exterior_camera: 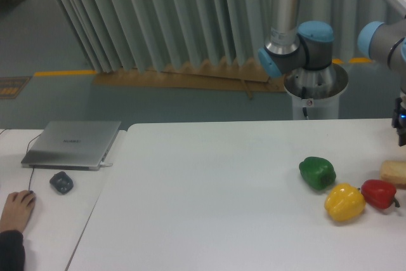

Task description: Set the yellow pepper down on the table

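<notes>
The yellow pepper (345,202) rests on the white table (209,207) at the right, between the green pepper (317,172) and the red pepper (379,193), close to both. Only a dark piece of my gripper (401,122), with a small blue light, shows at the right edge. It hangs above and to the right of the peppers, touching none of them. Its fingers are cut off by the frame, so their state is hidden.
A tan bread-like block (394,172) lies at the right edge beside the red pepper. On the narrower left desk are a closed laptop (73,143), a mouse (61,182) and a person's hand (16,211). The arm's base (315,87) stands behind the table.
</notes>
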{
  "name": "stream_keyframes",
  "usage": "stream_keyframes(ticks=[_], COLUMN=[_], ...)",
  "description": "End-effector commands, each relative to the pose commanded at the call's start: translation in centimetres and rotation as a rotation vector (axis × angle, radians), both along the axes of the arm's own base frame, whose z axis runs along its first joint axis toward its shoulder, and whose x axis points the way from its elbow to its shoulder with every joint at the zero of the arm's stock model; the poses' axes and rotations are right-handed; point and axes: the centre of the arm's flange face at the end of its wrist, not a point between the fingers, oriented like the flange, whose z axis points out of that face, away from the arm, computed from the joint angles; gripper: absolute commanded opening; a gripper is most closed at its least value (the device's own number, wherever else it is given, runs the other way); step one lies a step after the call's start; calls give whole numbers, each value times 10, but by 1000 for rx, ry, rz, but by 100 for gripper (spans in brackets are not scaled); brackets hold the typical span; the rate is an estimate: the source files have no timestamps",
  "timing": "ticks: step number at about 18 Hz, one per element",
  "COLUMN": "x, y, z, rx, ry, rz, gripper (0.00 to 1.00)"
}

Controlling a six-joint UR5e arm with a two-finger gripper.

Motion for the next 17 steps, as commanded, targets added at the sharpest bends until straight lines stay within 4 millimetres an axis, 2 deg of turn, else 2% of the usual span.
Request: stream_keyframes(ticks=[8, 17], x=[5, 3], y=[1, -1], z=[10, 10], rx=[10, 11], ry=[10, 10], rz=[-8, -4], gripper=[100, 100])
